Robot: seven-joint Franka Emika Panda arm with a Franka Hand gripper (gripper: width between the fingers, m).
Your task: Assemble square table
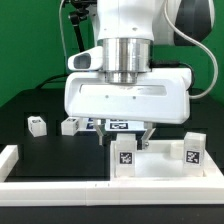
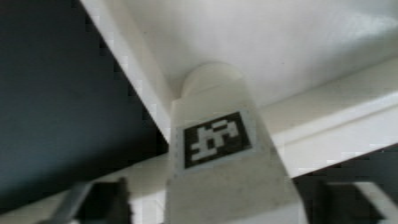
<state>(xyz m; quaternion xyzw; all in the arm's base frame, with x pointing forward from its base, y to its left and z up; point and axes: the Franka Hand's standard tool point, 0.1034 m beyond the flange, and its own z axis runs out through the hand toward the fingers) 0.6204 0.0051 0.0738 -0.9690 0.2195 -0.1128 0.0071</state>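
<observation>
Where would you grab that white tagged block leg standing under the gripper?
Take the white tagged block leg across the two sides flanking its tag, near the top, coming straight down: it seems upright, and the gripper hangs astride it.

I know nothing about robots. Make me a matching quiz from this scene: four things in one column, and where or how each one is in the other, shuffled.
Things
1. small white block leg
2. white upright tagged leg
3. second white upright leg
4. white robot gripper

Places or states
A. at the exterior view's right edge
B. open, low over a leg
C. between the jaws
D. on the black tabletop, exterior view's far left

Pairs: 1-D, 2-C, 3-A, 4-B
</observation>
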